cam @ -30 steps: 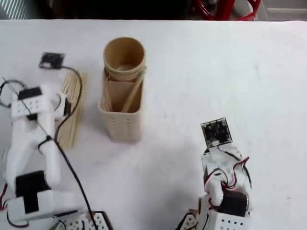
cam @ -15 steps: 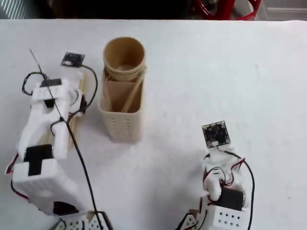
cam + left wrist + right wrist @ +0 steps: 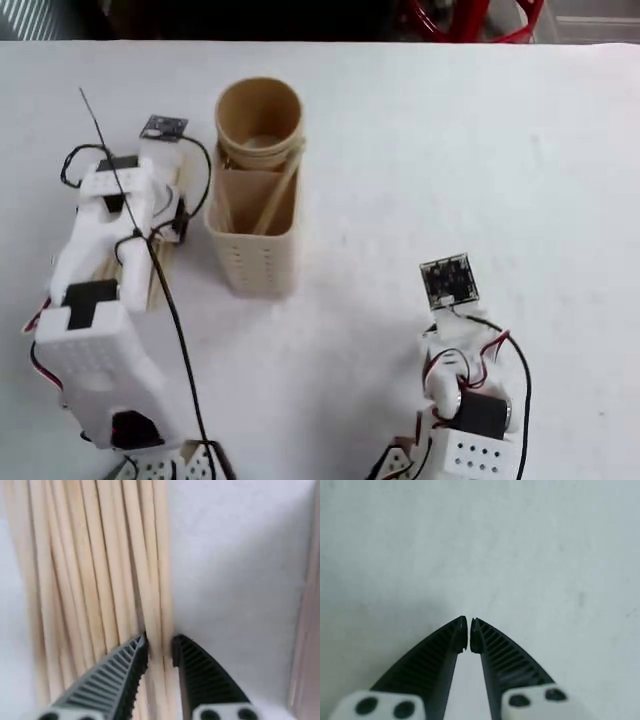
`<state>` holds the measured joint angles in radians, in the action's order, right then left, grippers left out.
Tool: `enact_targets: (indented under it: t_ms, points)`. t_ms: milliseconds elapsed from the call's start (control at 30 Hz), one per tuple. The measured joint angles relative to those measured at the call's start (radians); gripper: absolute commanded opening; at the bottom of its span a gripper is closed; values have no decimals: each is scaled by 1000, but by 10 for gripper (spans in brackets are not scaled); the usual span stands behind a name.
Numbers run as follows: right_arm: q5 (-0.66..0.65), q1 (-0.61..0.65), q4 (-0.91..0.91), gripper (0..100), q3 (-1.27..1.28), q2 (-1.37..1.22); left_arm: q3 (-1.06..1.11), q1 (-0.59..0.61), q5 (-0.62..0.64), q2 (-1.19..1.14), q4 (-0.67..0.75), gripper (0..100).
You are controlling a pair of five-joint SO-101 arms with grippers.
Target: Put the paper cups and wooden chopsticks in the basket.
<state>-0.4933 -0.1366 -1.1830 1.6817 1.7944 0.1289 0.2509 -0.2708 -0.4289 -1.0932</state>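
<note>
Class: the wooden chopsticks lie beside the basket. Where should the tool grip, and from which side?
Probably the edge stick of the chopsticks nearest the basket, from above, fingers across its width. They lie flat, side by side on the table, so only the edge leaves a finger room. The left tool straddles that edge.

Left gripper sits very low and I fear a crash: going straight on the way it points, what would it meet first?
The wooden chopsticks: the left gripper points down at the pile's edge, its jaws seemingly closed on a stick or two. Right beneath lies the table; the remaining depth is unclear.
</note>
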Motion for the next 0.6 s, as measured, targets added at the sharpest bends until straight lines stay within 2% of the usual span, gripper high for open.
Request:
enact_targets:
  t_ms: [367, 600]
  points:
    - [0, 0, -32, 24, 0, 0, -2, 0, 2, 21, -14, 23]
    - [0, 0, -32, 24, 0, 0, -2, 43, 14, 227, -104, 23]
